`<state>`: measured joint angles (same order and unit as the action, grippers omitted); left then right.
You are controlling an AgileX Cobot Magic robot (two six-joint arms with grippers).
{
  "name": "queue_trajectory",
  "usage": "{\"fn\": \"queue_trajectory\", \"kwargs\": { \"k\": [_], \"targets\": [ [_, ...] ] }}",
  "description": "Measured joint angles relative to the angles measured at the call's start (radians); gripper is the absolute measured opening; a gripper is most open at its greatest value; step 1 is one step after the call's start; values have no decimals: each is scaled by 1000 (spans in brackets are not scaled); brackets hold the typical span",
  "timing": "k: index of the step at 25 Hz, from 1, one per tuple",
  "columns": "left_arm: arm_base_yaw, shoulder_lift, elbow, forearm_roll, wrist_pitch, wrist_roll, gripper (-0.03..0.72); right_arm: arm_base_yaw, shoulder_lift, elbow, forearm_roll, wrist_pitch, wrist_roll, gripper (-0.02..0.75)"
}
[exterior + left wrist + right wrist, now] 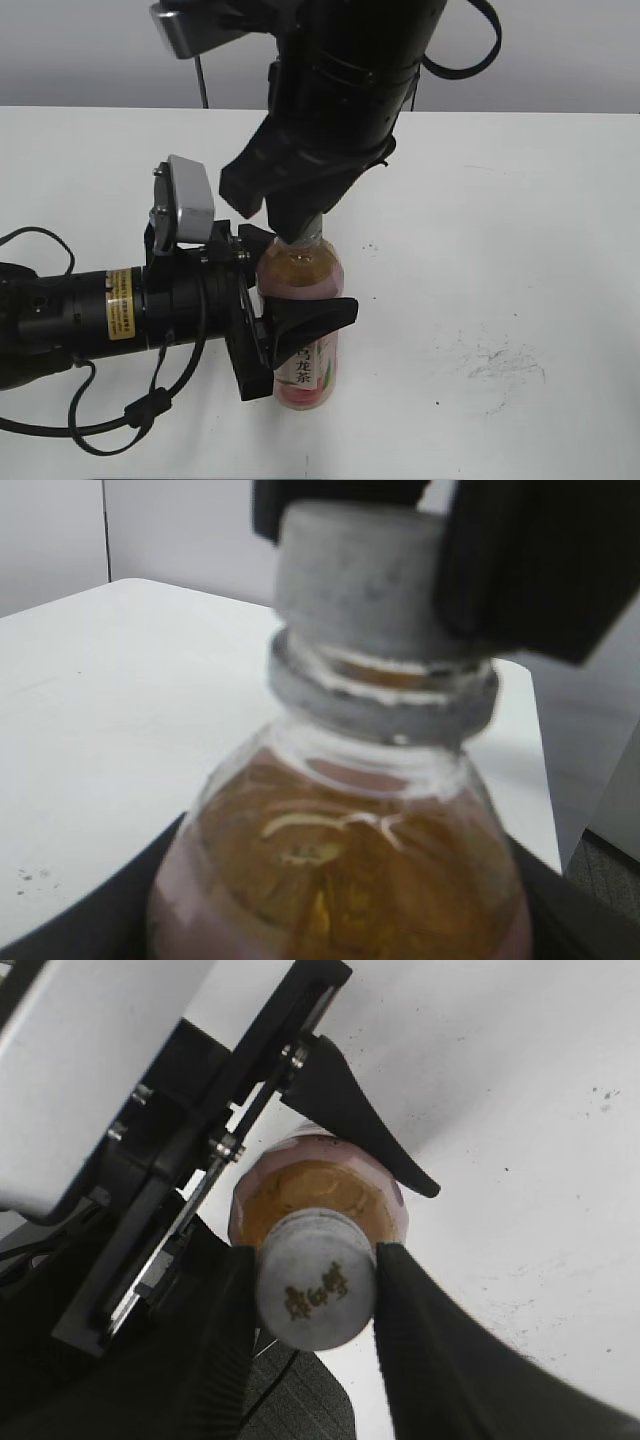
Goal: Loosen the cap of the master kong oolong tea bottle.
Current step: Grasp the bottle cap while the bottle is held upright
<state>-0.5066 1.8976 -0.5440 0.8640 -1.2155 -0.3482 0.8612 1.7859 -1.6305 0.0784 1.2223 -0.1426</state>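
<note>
Left hand [300, 310] is clamped round the bottle [305, 300] so it can't spin on the desk [520, 200]. Right hand [315, 1275] sits above it, fingers pinching the cap [315, 1290], ready to twist I'd guess.

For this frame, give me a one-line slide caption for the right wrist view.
Right gripper fingers flank the grey cap from above while the left gripper clamps the tea bottle on the white table.

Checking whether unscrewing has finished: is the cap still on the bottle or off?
On. The cap sits on the neck of the bottle, directly above its collar ring; the right gripper's fingers flank it.
</note>
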Motion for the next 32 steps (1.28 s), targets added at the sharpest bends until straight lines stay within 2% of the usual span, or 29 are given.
{"fn": "queue_trajectory", "kwargs": {
  "k": [7,9,12,19,25,32],
  "targets": [
    [0,0,0,0,0,0,445,0,0,0,0,0,-7,354],
    [0,0,0,0,0,0,445,0,0,0,0,0,-9,337],
    [0,0,0,0,0,0,445,0,0,0,1,0,-17,269],
    [0,0,0,0,0,0,445,0,0,0,1,0,-65,269],
    [0,0,0,0,0,0,445,0,0,0,1,0,-294,269],
    [0,0,0,3,0,1,445,0,0,0,5,1,-711,269]
  ]
}}
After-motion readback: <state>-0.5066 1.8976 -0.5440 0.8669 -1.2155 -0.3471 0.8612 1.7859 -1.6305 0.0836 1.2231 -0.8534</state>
